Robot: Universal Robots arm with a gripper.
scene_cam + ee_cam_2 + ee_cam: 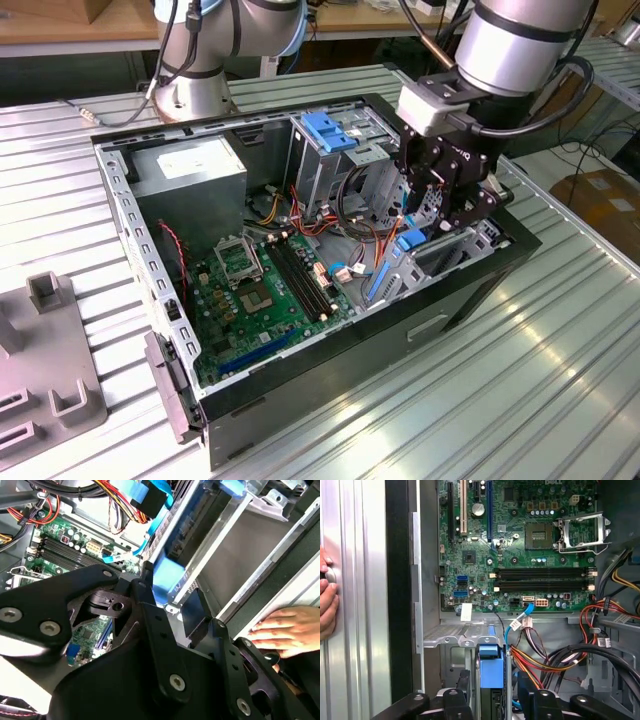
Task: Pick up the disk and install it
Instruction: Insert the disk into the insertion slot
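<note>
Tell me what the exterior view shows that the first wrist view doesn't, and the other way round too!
The exterior view gives the big silver robot arm, the grey power supply and a grey fixture plate at its left. The first wrist view gives a person's hand on the ribbed table. Both have the green motherboard and the disk with blue rails.

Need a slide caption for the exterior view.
Robot arm's gripper poised right over the blue-railed disk at the far side of an open computer case, motherboard exposed.

Hand [432,215] low, arm steeply downward.
</note>
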